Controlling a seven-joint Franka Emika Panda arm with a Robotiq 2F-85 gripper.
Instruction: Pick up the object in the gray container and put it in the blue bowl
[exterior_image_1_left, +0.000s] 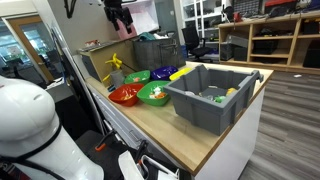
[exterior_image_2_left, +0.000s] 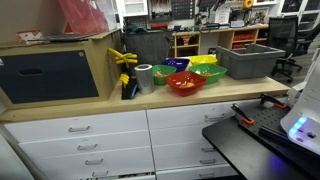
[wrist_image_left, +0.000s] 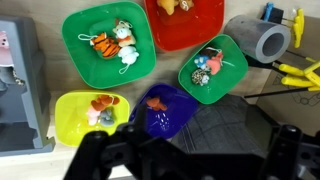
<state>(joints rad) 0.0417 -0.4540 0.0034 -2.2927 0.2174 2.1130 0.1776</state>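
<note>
In the wrist view the dark blue bowl (wrist_image_left: 165, 112) sits among the other bowls, with a small orange object (wrist_image_left: 155, 102) lying in it. The gray container (wrist_image_left: 18, 95) shows at the left edge; it stands at the counter's end in both exterior views (exterior_image_1_left: 212, 97) (exterior_image_2_left: 250, 60). The blue bowl shows behind the other bowls in an exterior view (exterior_image_2_left: 178, 64). My gripper (wrist_image_left: 190, 160) (exterior_image_1_left: 120, 16) is open and empty, dark at the bottom of the wrist view, high above the bowls.
Two green bowls (wrist_image_left: 108, 40) (wrist_image_left: 213, 68), a red-orange bowl (wrist_image_left: 185, 20) and a yellow bowl (wrist_image_left: 88, 112) hold small toys around the blue bowl. A gray tape roll (wrist_image_left: 258, 40) and yellow clamps (wrist_image_left: 296, 68) lie at the right. A dark bin stands beside the blue bowl.
</note>
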